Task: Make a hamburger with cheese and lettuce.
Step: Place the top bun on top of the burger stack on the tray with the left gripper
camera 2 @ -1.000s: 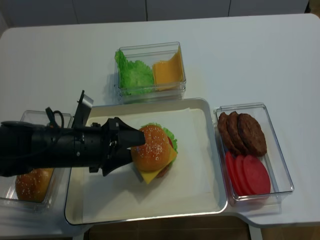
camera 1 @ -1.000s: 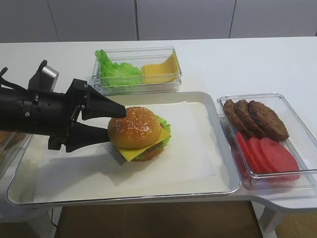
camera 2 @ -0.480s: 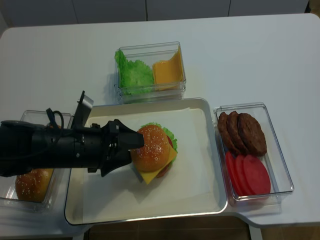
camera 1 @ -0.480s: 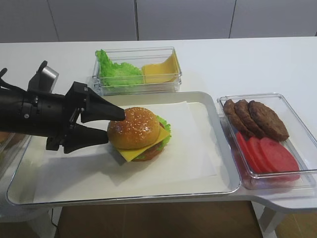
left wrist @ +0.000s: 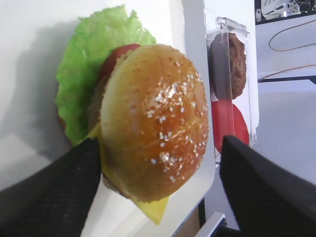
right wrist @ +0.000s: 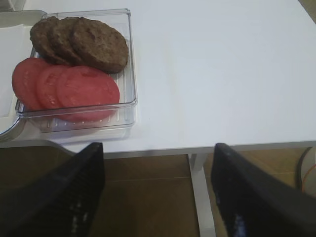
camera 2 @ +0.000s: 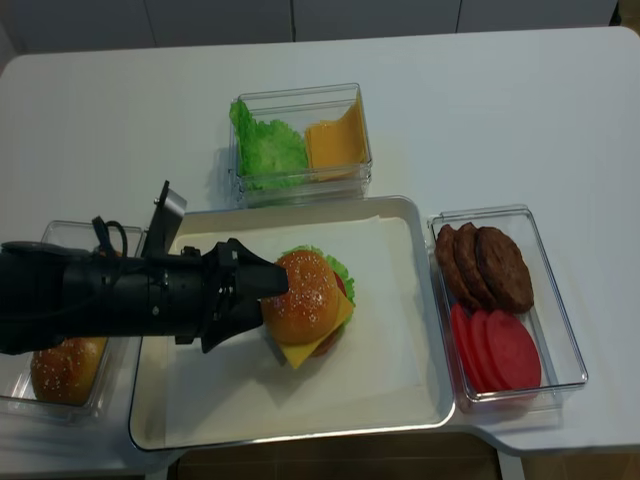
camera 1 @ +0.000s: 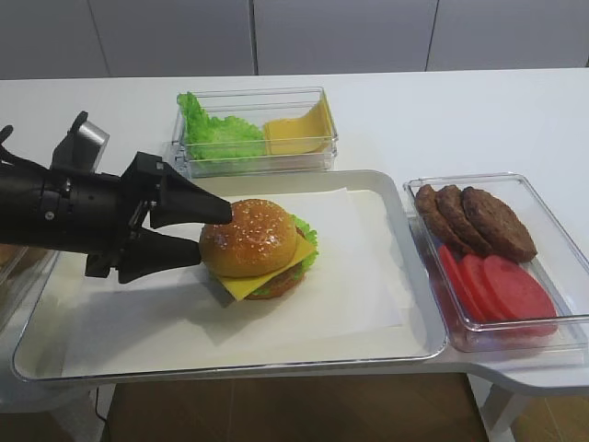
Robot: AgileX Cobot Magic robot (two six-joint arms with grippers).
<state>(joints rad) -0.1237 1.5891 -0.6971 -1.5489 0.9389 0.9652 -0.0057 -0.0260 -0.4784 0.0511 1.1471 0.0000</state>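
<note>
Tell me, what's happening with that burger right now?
Left pincer open, tips beside the hamburger, not gripping. Right pincer open, idle off the table edge. Nothing in the way.

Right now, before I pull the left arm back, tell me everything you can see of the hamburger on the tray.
The hamburger stands assembled on the white paper lining the tray, near its middle. A glossy golden sesame-seeded bun top crowns it. Beneath it a square yellow cheese slice juts a corner toward the tray's front, frilly green lettuce ruffles out on the far side, and a red tomato edge shows under the bun. The left gripper is open, its black fingers flanking the bun's left side; contact is unclear.
</note>
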